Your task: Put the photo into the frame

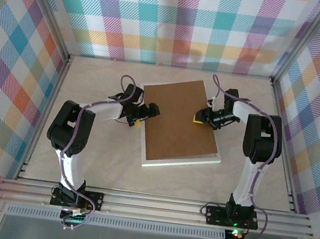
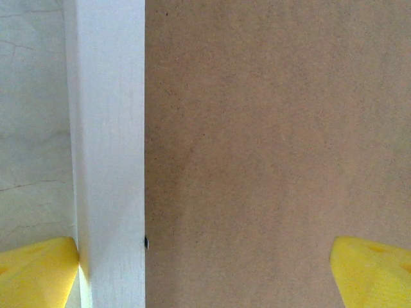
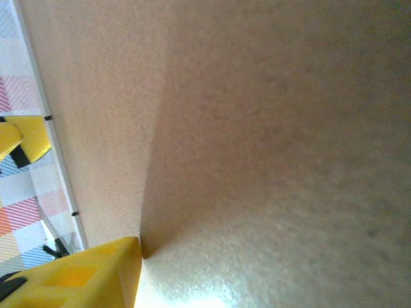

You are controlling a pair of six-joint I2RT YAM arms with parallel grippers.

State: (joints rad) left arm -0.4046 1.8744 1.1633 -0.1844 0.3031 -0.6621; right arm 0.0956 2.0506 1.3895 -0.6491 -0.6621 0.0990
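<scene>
A plain brown backing board (image 1: pixel 180 119) lies on top of the white frame (image 1: pixel 181 162) in the middle of the table. The photo is hidden. My left gripper (image 1: pixel 142 116) is at the frame's left edge. In the left wrist view its yellow fingertips (image 2: pixel 38 273) stand far apart, open, straddling the white frame edge (image 2: pixel 109 128) and the board (image 2: pixel 257 128). My right gripper (image 1: pixel 198 118) is low over the board's right part. One of its yellow fingers (image 3: pixel 96 276) sits off to the side and touches the board (image 3: pixel 257 128). The board's right edge is between the jaws.
Plaid walls (image 1: pixel 179 22) close in the pale tabletop (image 1: pixel 101 165) on three sides. An aluminium rail (image 1: pixel 154 204) runs along the near edge by the arm bases.
</scene>
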